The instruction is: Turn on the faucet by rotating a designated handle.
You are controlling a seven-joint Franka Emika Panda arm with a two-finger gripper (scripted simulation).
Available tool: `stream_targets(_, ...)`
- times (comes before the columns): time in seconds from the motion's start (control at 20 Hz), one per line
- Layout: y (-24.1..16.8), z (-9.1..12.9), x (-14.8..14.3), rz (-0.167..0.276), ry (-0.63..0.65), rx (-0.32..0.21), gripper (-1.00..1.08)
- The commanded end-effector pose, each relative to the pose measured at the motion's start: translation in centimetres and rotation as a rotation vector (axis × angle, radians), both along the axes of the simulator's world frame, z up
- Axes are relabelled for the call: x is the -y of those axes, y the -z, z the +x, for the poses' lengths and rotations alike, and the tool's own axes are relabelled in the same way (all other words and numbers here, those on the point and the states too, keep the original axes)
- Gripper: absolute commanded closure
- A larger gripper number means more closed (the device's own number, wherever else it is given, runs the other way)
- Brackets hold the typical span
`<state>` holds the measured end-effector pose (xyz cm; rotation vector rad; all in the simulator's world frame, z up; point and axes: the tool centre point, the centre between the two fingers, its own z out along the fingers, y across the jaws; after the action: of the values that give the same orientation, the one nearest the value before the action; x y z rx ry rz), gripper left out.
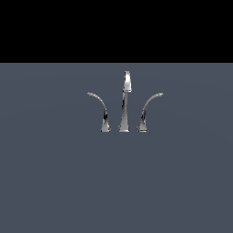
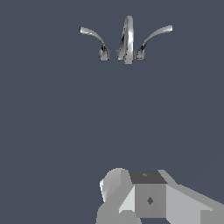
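Observation:
The faucet [image 1: 126, 102] is a small chrome three-piece set standing on a flat grey surface, with a tall arched spout in its middle. The handle [image 1: 101, 109] is the thin curved lever on a flared base at the exterior view's left, and its tip arcs leftward. A mirror-image lever [image 1: 148, 107] arcs rightward on the other side. The wrist view shows the faucet [image 2: 127, 39] and the handle [image 2: 94, 36] far ahead. Only grey blocky parts of my gripper [image 2: 146, 192] show at that picture's edge, well short of the faucet. Its fingers are not distinguishable. The exterior view does not show the gripper.
The grey surface [image 1: 59, 182] spreads out evenly around the faucet. A black band [image 1: 116, 29] lies behind its far edge.

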<state>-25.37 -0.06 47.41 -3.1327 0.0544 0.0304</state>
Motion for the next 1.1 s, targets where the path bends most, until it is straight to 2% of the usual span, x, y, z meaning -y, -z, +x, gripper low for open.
stream_targets(0.0,0.0,0.0,0.0,0.0,0.0,0.0,1.08)
stream_targets(0.55,1.2,0.8,-1.4,0.0,0.062,0.0,1.08)
stream_targets(1.05,4.6,3.3,-4.8,-0.001,0.229,0.0,1.08)
